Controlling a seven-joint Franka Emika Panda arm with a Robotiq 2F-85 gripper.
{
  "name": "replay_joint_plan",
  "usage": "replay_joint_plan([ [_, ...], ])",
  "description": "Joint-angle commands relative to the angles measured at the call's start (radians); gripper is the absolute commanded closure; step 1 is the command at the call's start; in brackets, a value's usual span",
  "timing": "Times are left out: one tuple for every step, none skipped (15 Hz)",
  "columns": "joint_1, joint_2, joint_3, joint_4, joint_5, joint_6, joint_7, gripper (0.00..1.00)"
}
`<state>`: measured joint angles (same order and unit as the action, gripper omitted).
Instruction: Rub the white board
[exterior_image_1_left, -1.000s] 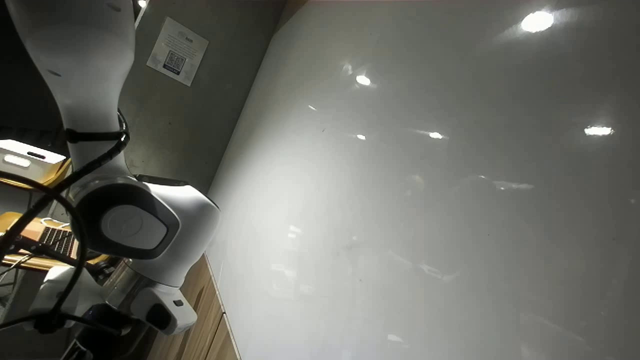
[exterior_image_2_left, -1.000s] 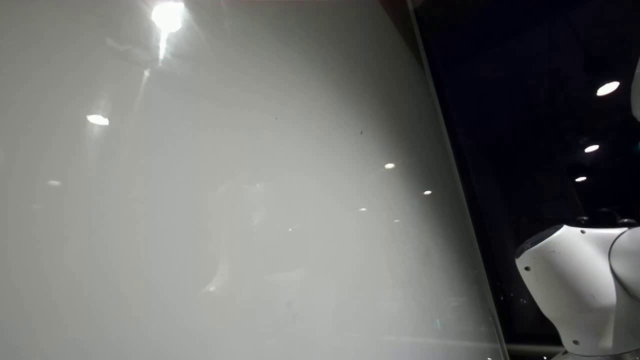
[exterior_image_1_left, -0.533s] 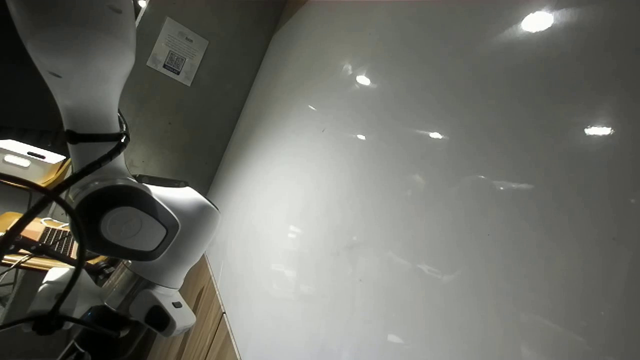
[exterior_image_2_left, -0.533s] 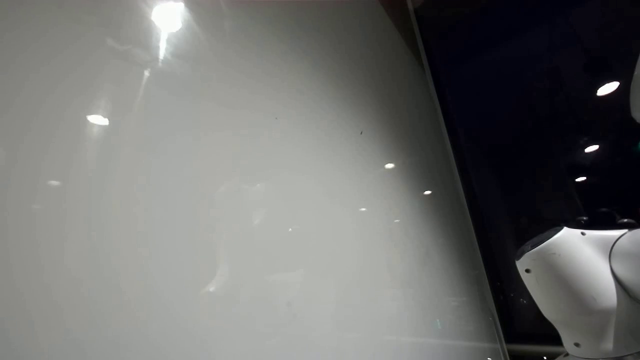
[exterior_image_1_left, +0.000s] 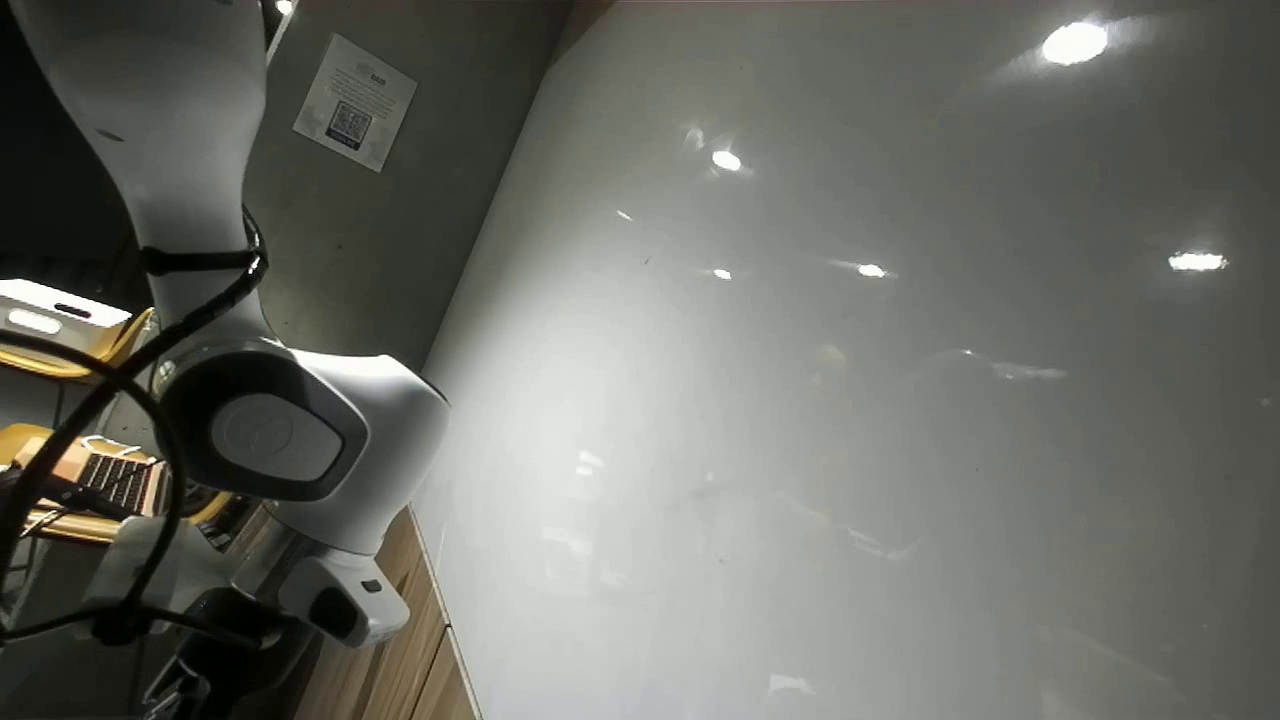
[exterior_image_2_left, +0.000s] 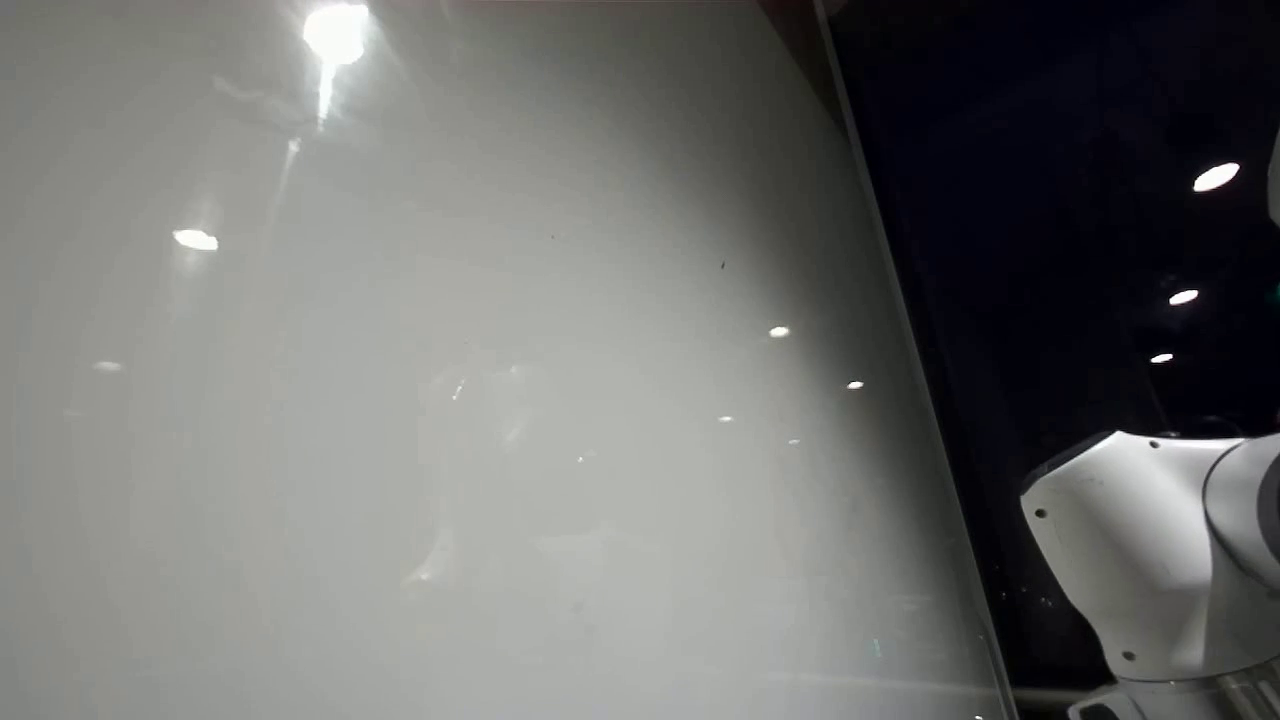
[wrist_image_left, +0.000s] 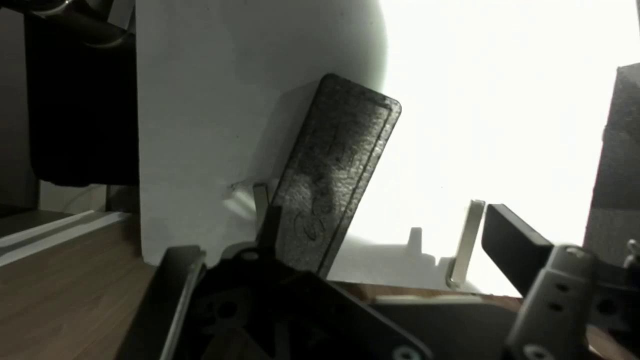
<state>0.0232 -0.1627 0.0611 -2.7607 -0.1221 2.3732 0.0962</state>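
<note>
The white board (exterior_image_1_left: 800, 450) is a large glossy panel with light reflections, filling much of both exterior views. At the lower left of an exterior view, my gripper (exterior_image_1_left: 175, 690) hangs beside the board, dark and partly cut off by the frame. In the wrist view the gripper (wrist_image_left: 387, 217) stands open, its fingers wide apart. A dark grey rectangular block (wrist_image_left: 340, 165) with faint scribbles lies slanted over a white surface (wrist_image_left: 200, 125). Its near end passes behind the left finger, and nothing is clamped. Whether that finger touches the block I cannot tell.
Two thin metal bars (wrist_image_left: 465, 242) stick up near the fingers. A black object (wrist_image_left: 82, 110) sits at the wrist view's left. Wooden panels (exterior_image_1_left: 420, 680) run below the board's edge. Loose cables (exterior_image_1_left: 150, 400) loop along the arm. Behind are a laptop (exterior_image_1_left: 115, 480) and chairs.
Over the last half second the arm and hand have risen slightly, shifting a little toward the board in both exterior views. Before that they barely moved. The white board has not moved.
</note>
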Motion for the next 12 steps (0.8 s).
replay_joint_plan([
  [0.038, -0.139, 0.004, 0.007, 0.086, -0.064, -0.041, 0.0],
  [0.05, -0.188, 0.011, 0.011, 0.101, -0.087, -0.038, 0.0],
  [0.059, -0.232, 0.013, 0.018, 0.11, -0.116, -0.038, 0.0],
  [0.071, -0.317, 0.019, -0.042, 0.114, -0.11, -0.032, 0.0],
  [0.077, -0.363, 0.025, -0.038, 0.107, -0.142, -0.03, 0.0],
  [0.081, -0.375, 0.028, 0.017, 0.099, -0.2, -0.033, 0.0],
  [0.086, -0.419, 0.029, 0.014, 0.096, -0.244, -0.039, 0.0],
  [0.088, -0.458, 0.029, 0.017, 0.097, -0.294, -0.04, 0.0],
  [0.086, -0.491, 0.029, 0.028, 0.089, -0.337, -0.039, 0.0],
  [0.087, -0.51, 0.026, 0.048, 0.09, -0.381, -0.045, 0.0],
  [0.084, -0.526, 0.027, 0.067, 0.086, -0.415, -0.044, 0.0],
  [0.085, -0.537, 0.025, 0.088, 0.088, -0.45, -0.05, 0.0],
])
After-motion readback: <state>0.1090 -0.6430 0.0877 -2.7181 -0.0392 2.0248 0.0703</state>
